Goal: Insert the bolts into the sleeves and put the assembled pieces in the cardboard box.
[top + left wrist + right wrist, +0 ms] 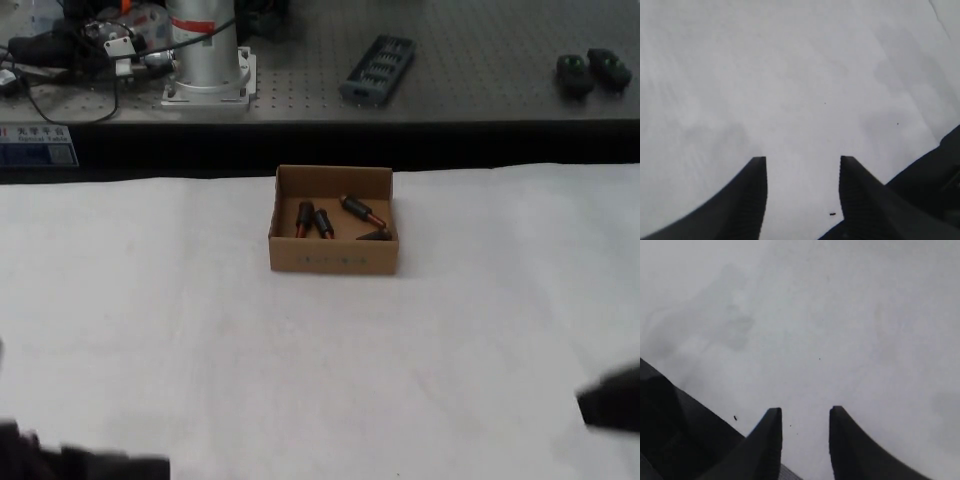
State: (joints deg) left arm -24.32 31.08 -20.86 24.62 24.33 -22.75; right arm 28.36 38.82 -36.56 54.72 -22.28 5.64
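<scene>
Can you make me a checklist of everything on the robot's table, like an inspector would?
Surface: white sheet covering the bench, a few tiny dark specks on it.
Job's things: cardboard box in the middle, open at the top; four dark pieces with orange parts lie inside it.
Clutter: black ridged block and two dark round parts on the grey table behind.
Grippers: left gripper open, holding nothing, over the sheet; right gripper the same.
Cables: dark cables at the far left of the back table.
Surroundings: metal column standing on the grey table.
</scene>
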